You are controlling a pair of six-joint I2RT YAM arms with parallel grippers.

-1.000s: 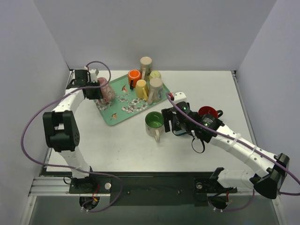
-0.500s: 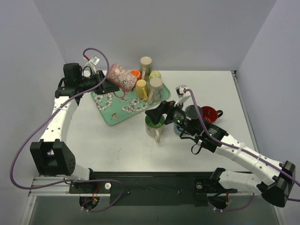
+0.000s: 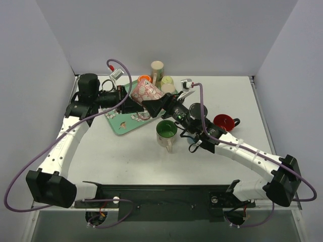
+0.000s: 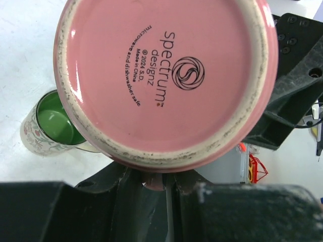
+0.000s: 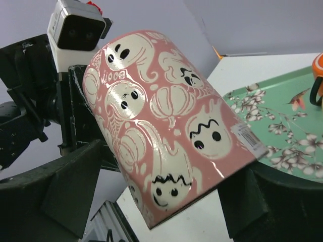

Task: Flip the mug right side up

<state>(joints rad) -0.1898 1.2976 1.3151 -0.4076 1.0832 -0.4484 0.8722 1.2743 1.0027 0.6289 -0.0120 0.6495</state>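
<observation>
Two claws bracket the pink ghost mug [image 5: 166, 116] above the floral tray [image 3: 120, 123]: left claw [image 4: 154, 179] pinches it, base toward that wrist; right claw [image 5: 159, 194] straddles its side, spread.

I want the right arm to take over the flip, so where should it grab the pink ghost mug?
Clamp across the round printed wall of the pink ghost mug, coming from the side opposite the left gripper, which holds its far side. The wall is bare there, and the open right gripper straddles it.
</observation>
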